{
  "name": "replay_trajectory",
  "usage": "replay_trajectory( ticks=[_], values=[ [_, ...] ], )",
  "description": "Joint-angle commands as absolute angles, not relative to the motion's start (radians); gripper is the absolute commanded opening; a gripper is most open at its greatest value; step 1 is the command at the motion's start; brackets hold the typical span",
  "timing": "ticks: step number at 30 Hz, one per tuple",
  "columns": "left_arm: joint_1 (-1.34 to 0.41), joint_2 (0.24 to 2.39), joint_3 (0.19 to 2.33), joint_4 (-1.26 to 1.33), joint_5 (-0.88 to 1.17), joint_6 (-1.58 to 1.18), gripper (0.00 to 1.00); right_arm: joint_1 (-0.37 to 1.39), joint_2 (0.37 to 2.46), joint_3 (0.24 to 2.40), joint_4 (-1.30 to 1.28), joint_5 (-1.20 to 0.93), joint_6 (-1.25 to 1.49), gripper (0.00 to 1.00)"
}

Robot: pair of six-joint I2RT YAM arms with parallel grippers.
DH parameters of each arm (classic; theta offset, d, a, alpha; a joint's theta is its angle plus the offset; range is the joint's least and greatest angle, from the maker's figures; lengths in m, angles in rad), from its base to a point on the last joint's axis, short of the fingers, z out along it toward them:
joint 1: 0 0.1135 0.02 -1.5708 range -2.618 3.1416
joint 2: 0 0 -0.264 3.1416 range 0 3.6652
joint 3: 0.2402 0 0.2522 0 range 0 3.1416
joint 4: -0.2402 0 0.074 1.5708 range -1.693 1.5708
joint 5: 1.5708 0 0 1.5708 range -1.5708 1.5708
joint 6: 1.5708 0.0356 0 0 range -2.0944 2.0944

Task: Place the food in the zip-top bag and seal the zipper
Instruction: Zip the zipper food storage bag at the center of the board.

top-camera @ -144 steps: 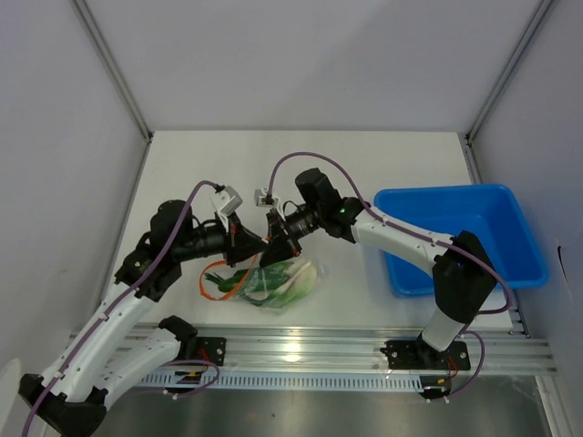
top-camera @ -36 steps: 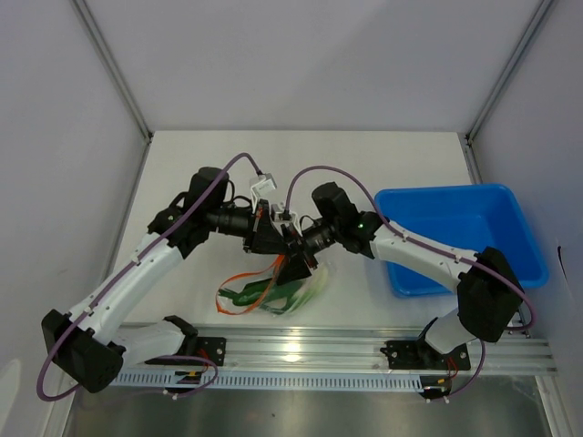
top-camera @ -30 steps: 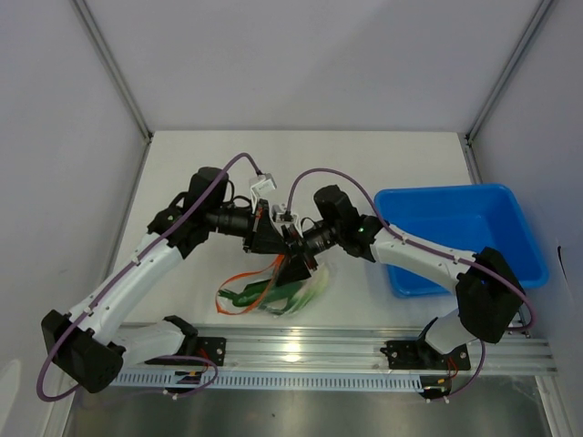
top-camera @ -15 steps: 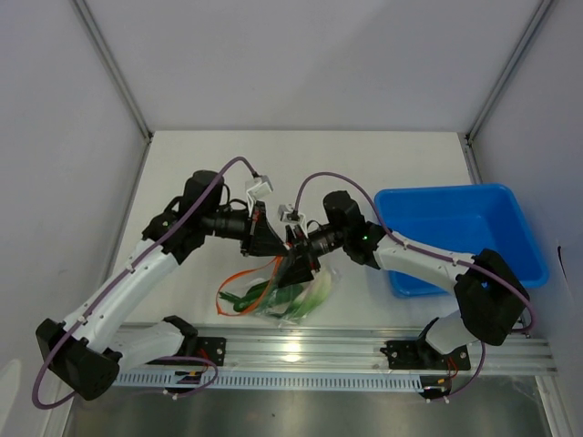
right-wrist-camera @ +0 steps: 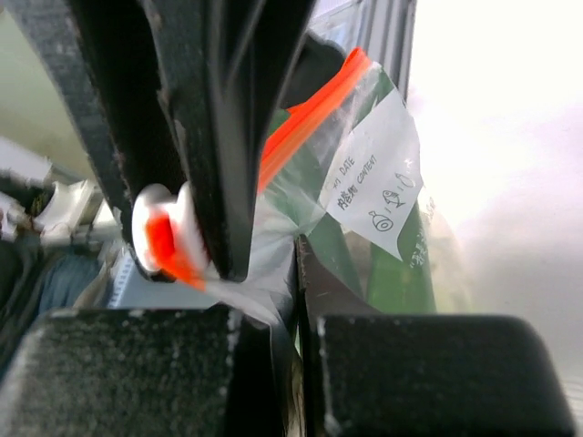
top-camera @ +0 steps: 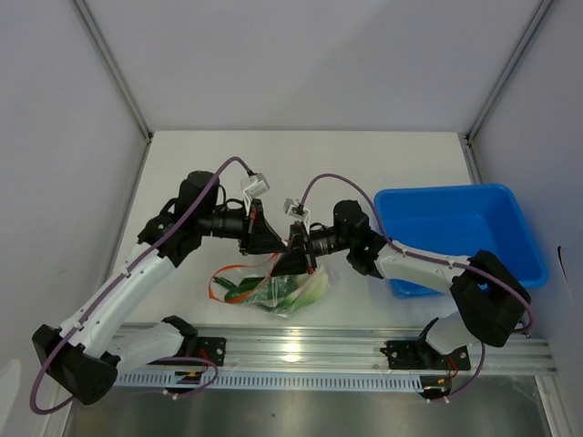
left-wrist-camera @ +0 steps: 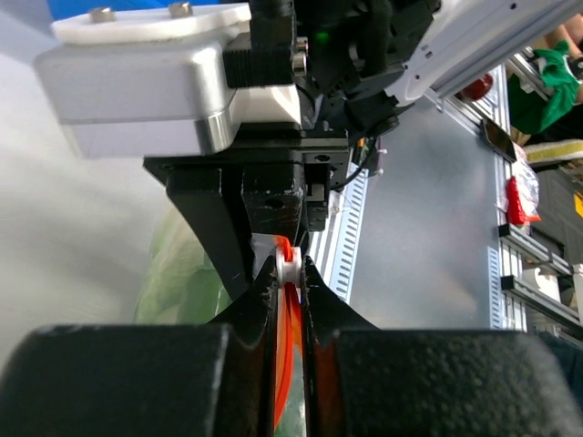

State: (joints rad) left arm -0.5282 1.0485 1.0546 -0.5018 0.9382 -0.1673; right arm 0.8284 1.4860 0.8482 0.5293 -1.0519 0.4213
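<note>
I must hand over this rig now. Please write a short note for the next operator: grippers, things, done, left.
Left gripper: shut on the zipper.
Right gripper: shut on the zip-top bag beside it.
Food: inside the bag, near the table's front edge.
Done: food is bagged.
Left: seal the zipper; its orange strip seems to loop open toward the left arm.

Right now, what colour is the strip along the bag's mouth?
Orange-red zipper, clearest from the right wrist.

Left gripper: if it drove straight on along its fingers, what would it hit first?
Probably the right gripper, facing it almost fingertip to fingertip. The left gripper is shut on the zipper, the right on the zip-top bag; the gap is hard to judge.
</note>
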Motion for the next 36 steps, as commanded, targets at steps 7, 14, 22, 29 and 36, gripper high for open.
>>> replay_trajectory(
  ticks=[7, 14, 22, 29, 36],
  values=[
    [-0.531, 0.947, 1.057, -0.537, 0.867, -0.146, 0.08, 0.836, 1.375, 0.683, 0.859, -0.625, 0.719, 0.0],
    [-0.532, 0.907, 1.002, -0.557, 0.858, -0.158, 0.1, 0.839, 1.354, 0.634, 0.928, -0.477, 0.828, 0.0],
    [-0.56, 0.926, 0.971, -0.485, 0.793, -0.207, 0.15, 0.884, 1.397, 0.686, 0.946, -0.482, 0.87, 0.0],
    [-0.571, 0.864, 0.933, -0.457, 0.619, -0.199, 0.23, 0.899, 1.414, 0.681, 1.011, -0.477, 0.96, 0.0],
    [-0.572, 0.741, 0.87, -0.384, 0.498, -0.178, 0.53, 0.907, 1.402, 0.683, 0.98, -0.502, 0.959, 0.0]
  ],
)
